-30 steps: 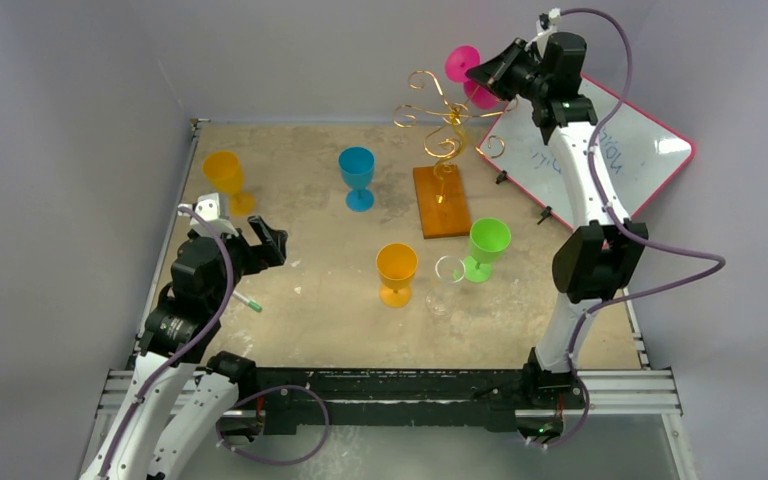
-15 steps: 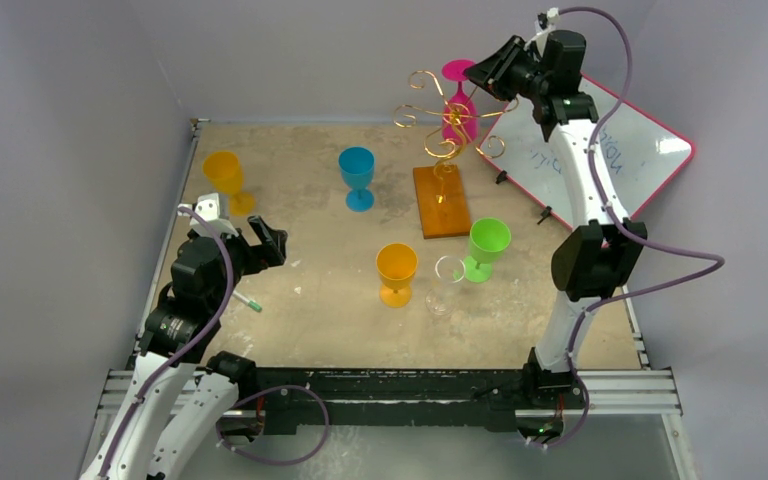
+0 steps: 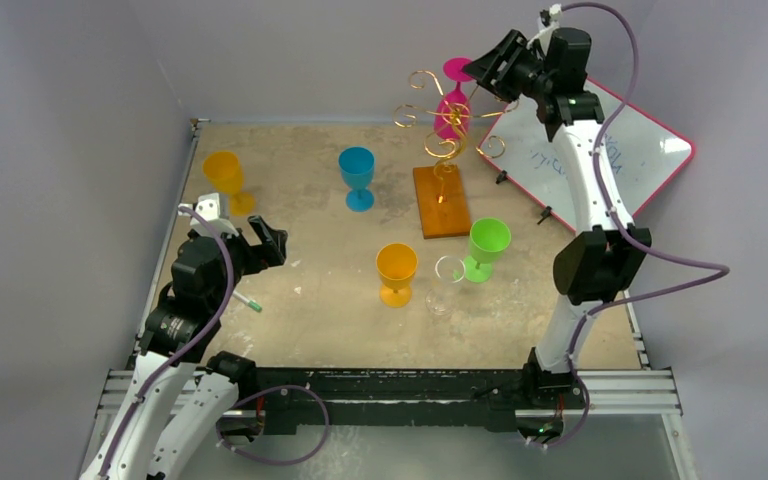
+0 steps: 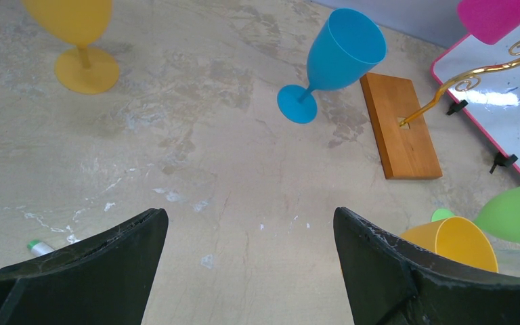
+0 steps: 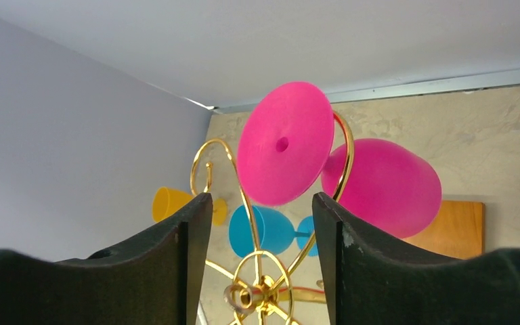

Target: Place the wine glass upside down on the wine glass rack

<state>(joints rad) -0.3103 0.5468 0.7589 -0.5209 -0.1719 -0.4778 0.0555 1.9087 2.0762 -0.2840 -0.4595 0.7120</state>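
The pink wine glass [image 3: 453, 108] hangs upside down on the wine glass rack [image 3: 438, 128], a gold wire stand on an orange-brown wooden base [image 3: 441, 201]. Its round foot [image 5: 286, 143] rests on top of a curled arm and its bowl [image 5: 382, 186] hangs below. My right gripper [image 3: 482, 72] is raised beside the foot, open, with its jaws apart and off the glass [image 5: 262, 200]. My left gripper [image 3: 270, 243] hovers high over the table at the left, wide open and empty [image 4: 250, 220].
A yellow glass [image 3: 223, 175], a blue glass [image 3: 357, 170], an orange glass [image 3: 397, 268], a green glass [image 3: 487, 243] and a clear glass [image 3: 445, 280] stand on the table. A pink-framed whiteboard [image 3: 610, 150] lies at the right. A green marker [image 3: 248, 301] lies by my left arm.
My right gripper opened and let go of the pink glass, which swung from tilted in the jaws to hanging upside down on the rack. The left arm stayed still.
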